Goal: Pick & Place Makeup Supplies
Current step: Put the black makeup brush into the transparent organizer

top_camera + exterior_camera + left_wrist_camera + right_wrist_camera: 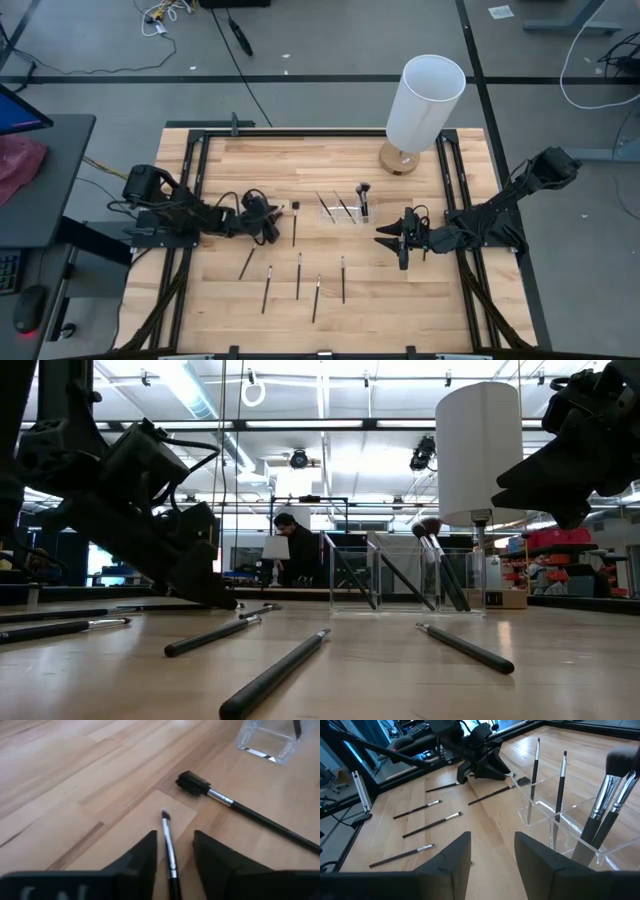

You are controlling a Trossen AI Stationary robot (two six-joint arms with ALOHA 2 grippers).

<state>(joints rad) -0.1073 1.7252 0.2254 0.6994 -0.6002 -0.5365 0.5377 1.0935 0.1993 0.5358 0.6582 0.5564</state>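
Note:
My left gripper (272, 222) is low over the table, left of centre, and open. Its fingers stand on either side of a thin silver-and-black brush (169, 840) that lies on the wood with its small dark tip (164, 814) pointing away from the gripper. A longer brush with a wide black head (235, 805) lies just beyond it. Several more dark brushes (298, 276) lie flat nearer the front edge. My right gripper (395, 240) is open and empty, in the air right of the clear holder (343, 208), where several brushes stand upright.
A tall white cylinder lamp (425, 100) stands on a round wooden base at the far right of the table. Black rails (190, 200) run along the table's left and right sides. A person (297, 555) shows in the room behind.

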